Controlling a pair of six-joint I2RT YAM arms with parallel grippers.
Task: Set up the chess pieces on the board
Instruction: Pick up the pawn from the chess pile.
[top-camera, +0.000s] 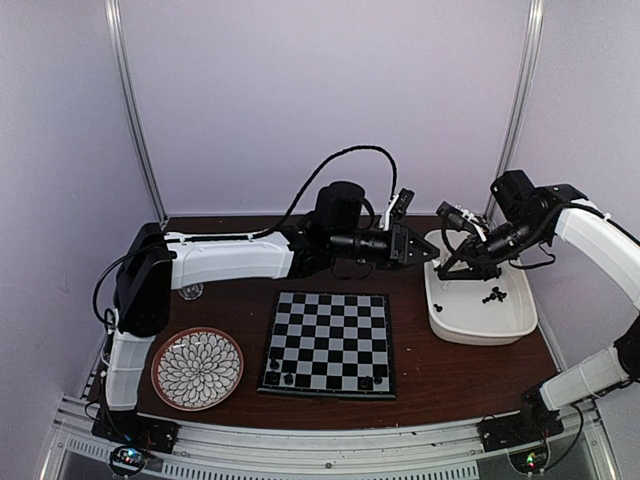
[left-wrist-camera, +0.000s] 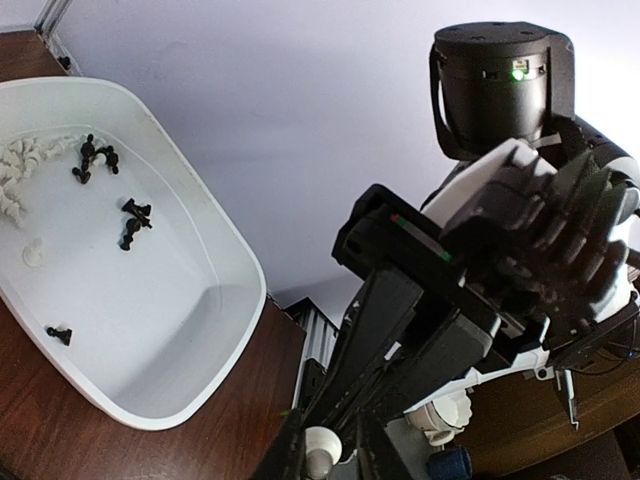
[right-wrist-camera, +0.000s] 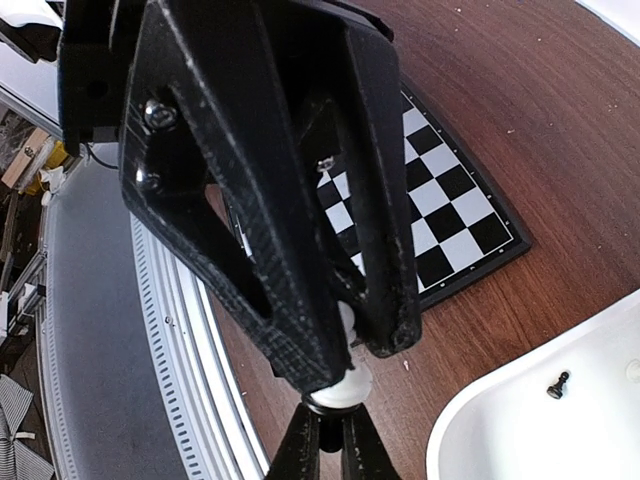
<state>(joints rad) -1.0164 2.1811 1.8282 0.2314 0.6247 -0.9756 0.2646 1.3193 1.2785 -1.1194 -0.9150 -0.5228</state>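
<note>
R gripper (right-wrist-camera: 345, 362): fingertips pressed onto small white chess piece (right-wrist-camera: 345, 390), over left rim of tub (top-camera: 432, 300). L gripper (left-wrist-camera: 325, 460): fingers flanking same piece from opposite side; contact w/ it not discernible. Chessboard (top-camera: 330, 330): flat at centre of table (top-camera: 450, 380) front edge, w/ few black pieces (top-camera: 290, 378) along its near edge. Inside tub, at table's right edge: loose black pieces (left-wrist-camera: 132, 222) + white cluster (left-wrist-camera: 15, 170). Flower-patterned plate (top-camera: 197, 368): front-left corner.
</note>
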